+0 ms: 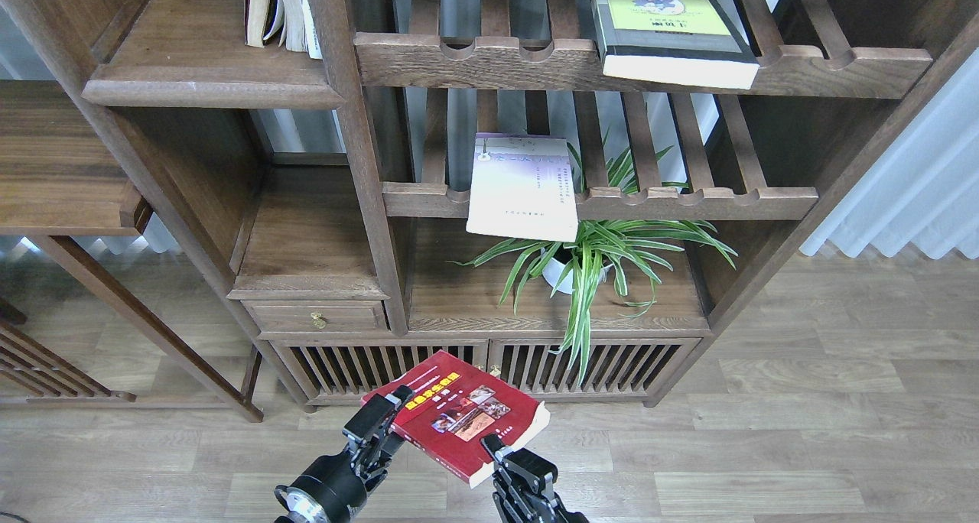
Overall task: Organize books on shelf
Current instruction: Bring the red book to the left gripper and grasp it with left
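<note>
From the head view, the right gripper (496,453) comes up from the near edge and clamps the near right corner of the red book (459,414), holding it face up and tilted in the air in front of the low slatted cabinet doors (596,366). The left gripper (380,425) reaches in from the near left with its tip right at the book's left edge; its fingers are spread, but I cannot tell whether they touch the cover. The lavender-white book (522,187) lies flat on the middle slatted rack (688,200), its near end jutting out past the notched front rail, just above the potted plant (589,259). The yellow-green book (667,34) lies flat on the upper slatted rack (474,60), right of the middle, also overhanging its rail. The solid shelf (206,79) at the upper left carries a few upright books (279,7) at its far right end.
</note>
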